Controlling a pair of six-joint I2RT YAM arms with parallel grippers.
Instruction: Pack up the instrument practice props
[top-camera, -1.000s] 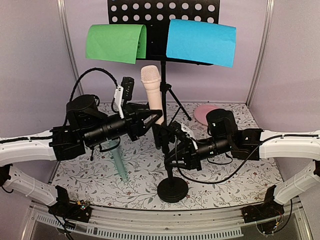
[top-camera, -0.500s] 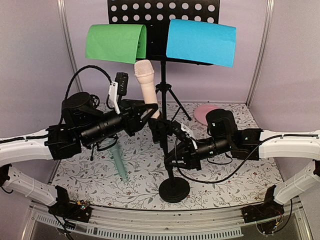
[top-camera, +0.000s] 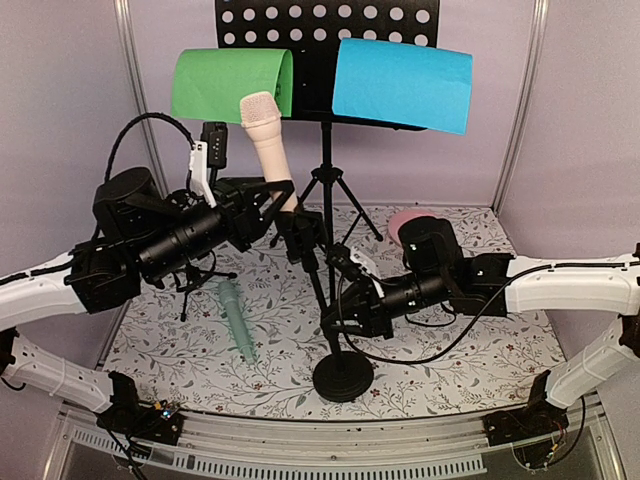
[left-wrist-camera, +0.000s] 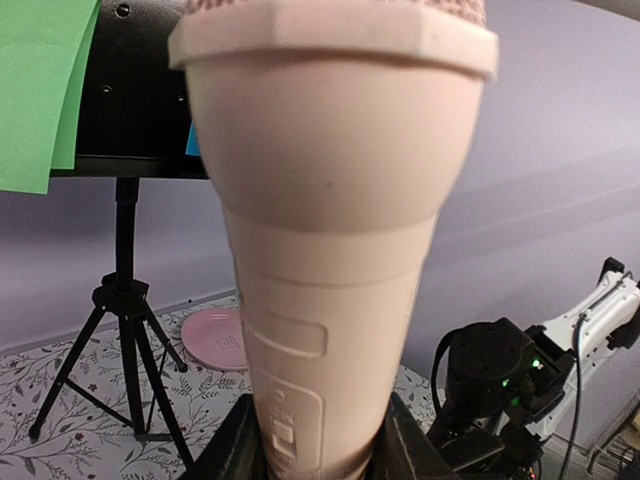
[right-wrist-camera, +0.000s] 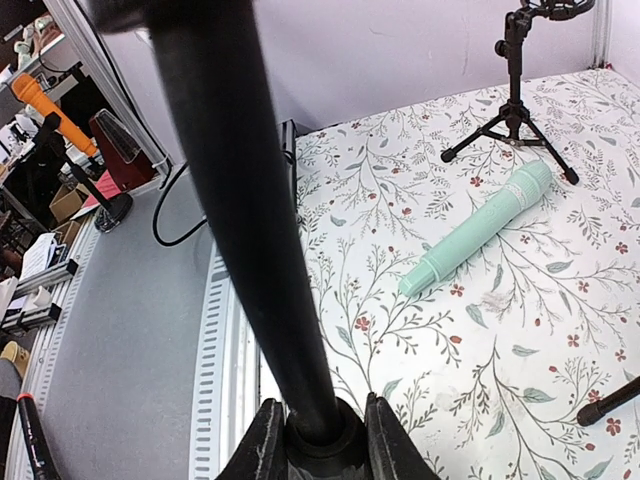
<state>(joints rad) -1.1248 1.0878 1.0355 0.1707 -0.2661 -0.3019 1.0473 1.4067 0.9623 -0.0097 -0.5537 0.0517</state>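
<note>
My left gripper (top-camera: 284, 203) is shut on the pink toy microphone (top-camera: 262, 133) and holds it raised and tilted in front of the green sheet (top-camera: 232, 88). It fills the left wrist view (left-wrist-camera: 330, 200), between the fingers (left-wrist-camera: 228, 450). My right gripper (top-camera: 345, 300) is shut on the leaning pole of the black round-base mic support (top-camera: 343, 378); the pole shows in the right wrist view (right-wrist-camera: 250, 200). The mint microphone (top-camera: 236, 322) lies on the mat, also in the right wrist view (right-wrist-camera: 480, 240). The small tripod support (right-wrist-camera: 515, 80) stands beyond it. The black perforated rack (top-camera: 325, 25) holds the green sheet and the blue sheet (top-camera: 402, 85).
The round pink plate (top-camera: 403, 225) lies at the back right of the floral mat, behind my right arm. The rack's tripod legs (top-camera: 325, 190) stand at the back centre. Pale purple walls and metal posts close in the sides and back.
My left gripper has moved up and to the left with the pink microphone. The support's pole now leans further left in my right gripper and its base has shifted slightly.
</note>
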